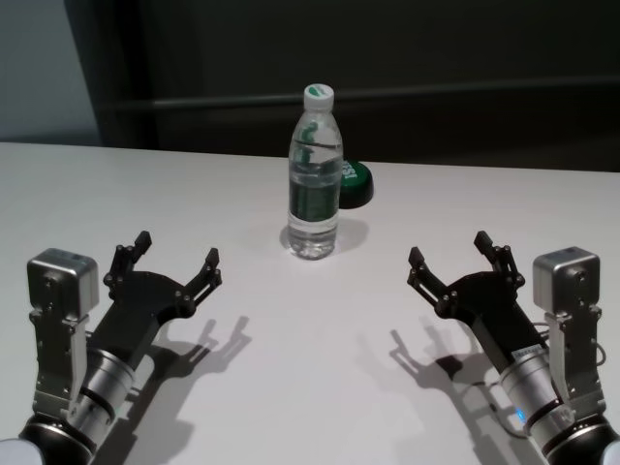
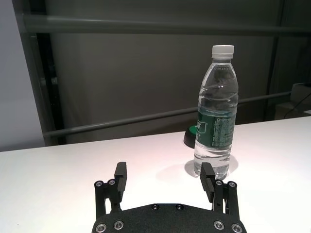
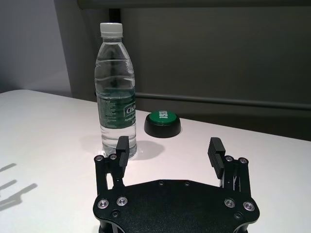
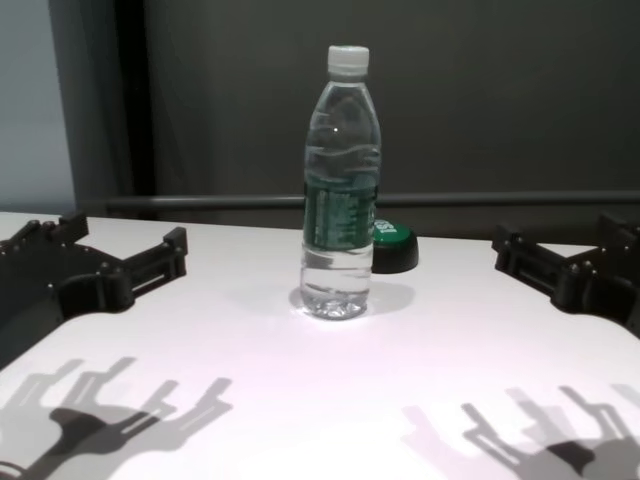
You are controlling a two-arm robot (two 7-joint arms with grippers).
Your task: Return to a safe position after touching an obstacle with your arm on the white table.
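The obstacle, a tall clear water bottle (image 1: 315,174) with a white cap and dark green label, stands upright mid-table on the white table (image 1: 291,320); it also shows as the bottle (image 2: 216,114), (image 3: 115,92), (image 4: 341,185). My left gripper (image 1: 176,254) hovers low at the near left, open and empty, well short of the bottle; its own view shows the left gripper (image 2: 165,175). My right gripper (image 1: 450,248) hovers at the near right, open and empty, also apart from the bottle, seen as the right gripper (image 3: 169,150).
A low black button with a green top (image 1: 355,182) sits just behind and right of the bottle, also the button (image 3: 163,123), (image 4: 392,246). The table's far edge meets a dark wall with a horizontal rail (image 4: 500,199).
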